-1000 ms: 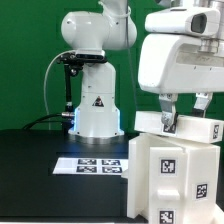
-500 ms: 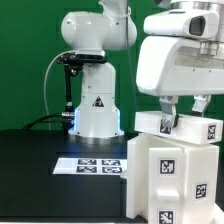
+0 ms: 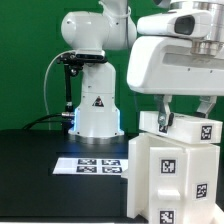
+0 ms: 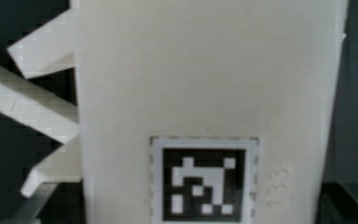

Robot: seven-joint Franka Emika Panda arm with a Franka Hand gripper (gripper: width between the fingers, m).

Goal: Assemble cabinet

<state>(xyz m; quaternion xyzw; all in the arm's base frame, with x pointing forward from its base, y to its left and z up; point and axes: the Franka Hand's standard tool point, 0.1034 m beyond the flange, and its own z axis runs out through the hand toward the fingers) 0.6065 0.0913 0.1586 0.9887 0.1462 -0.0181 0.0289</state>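
Exterior view: green backdrop, black desk [image 3: 40,165]. The marker board [image 3: 98,163] lies flat before the robot base. The cabinet [image 3: 170,175], a white tagged box, stands at the exterior view's right, a tagged panel [image 3: 185,127] on top. The claw [image 3: 186,112] reaches down onto the panel; clenched or released, I cannot tell.

Wrist view: white panel [image 4: 202,110] fills the picture, one tag [image 4: 206,178] showing; dark desk behind.

The arm [image 3: 100,60] reaches across the frame's top. At upper right, the gripper [image 3: 187,118] points straight down, fingers [image 3: 164,117] spread.
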